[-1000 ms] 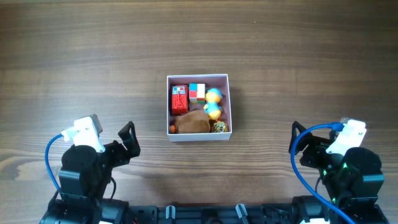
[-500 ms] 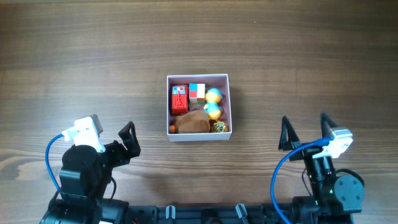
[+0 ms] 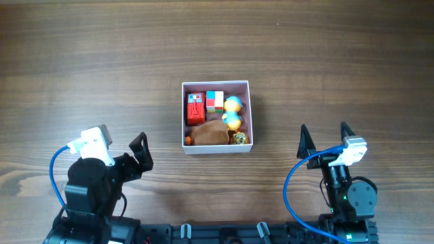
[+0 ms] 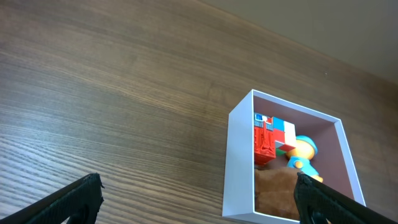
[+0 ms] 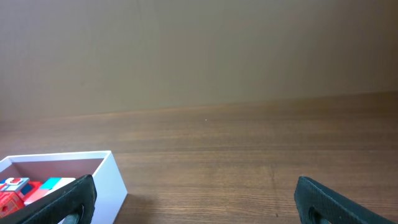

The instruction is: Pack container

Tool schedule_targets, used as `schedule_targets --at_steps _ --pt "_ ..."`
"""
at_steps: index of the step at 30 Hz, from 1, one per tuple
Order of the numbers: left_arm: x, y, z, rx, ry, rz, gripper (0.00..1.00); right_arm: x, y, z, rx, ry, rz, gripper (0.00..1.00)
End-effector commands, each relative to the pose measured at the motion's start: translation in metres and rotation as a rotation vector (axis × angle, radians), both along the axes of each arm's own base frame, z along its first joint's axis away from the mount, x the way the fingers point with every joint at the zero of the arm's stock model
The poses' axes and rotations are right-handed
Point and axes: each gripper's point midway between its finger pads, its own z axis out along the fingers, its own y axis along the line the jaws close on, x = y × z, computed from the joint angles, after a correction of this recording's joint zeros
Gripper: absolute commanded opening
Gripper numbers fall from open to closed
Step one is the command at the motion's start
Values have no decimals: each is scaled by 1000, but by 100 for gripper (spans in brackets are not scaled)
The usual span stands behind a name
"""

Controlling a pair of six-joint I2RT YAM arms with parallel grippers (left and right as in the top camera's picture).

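Observation:
The container (image 3: 250,115), a square white box with a pink inside, sits mid-table. It holds a red toy (image 3: 196,108), a colored cube (image 3: 215,100), a blue-and-orange duck (image 3: 232,112) and a brown plush (image 3: 209,133). It also shows in the left wrist view (image 4: 239,155) and at the lower left of the right wrist view (image 5: 115,180). My left gripper (image 3: 141,150) is open and empty, near the front edge, left of the container. My right gripper (image 3: 324,137) is open and empty, right of the container and a little nearer the front.
The wooden table (image 3: 102,61) stretches bare around the container. A blue cable (image 3: 295,183) loops beside the right arm and another (image 3: 55,169) beside the left arm. A plain brown wall (image 5: 199,50) rises behind the table.
My right arm has swung down and to the left, its open fingers now pointing toward the table's middle near the container. The left arm and the container have not moved.

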Motion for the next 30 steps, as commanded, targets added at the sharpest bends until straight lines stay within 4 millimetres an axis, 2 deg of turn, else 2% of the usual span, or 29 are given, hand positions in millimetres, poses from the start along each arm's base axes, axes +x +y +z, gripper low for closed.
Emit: schedule_targets --at_steps 1,18,19,21,24,26,27,30 --pt "0 1 -3 -5 4 10 100 -1 -1 3 -17 -15 -6 100" --pt "0 1 -2 -5 1 13 100 0 -1 3 -17 -14 -6 100" --pt "-2 4 -2 12 0 19 100 0 -1 3 -17 -14 -6 100" --pt "-20 18 -10 54 23 62 100 0 -1 3 -17 -14 -6 100" --pt "-33 24 -19 74 -32 66 100 0 -1 3 -17 -14 -6 100" --pt "-27 28 -33 79 -109 87 100 0 -1 3 -17 -14 -6 100" --pt "-16 29 -35 70 -172 103 100 0 -1 3 -17 -14 -6 100" --pt "14 23 -23 100 -391 62 100 0 -1 3 -17 -14 -6 100"
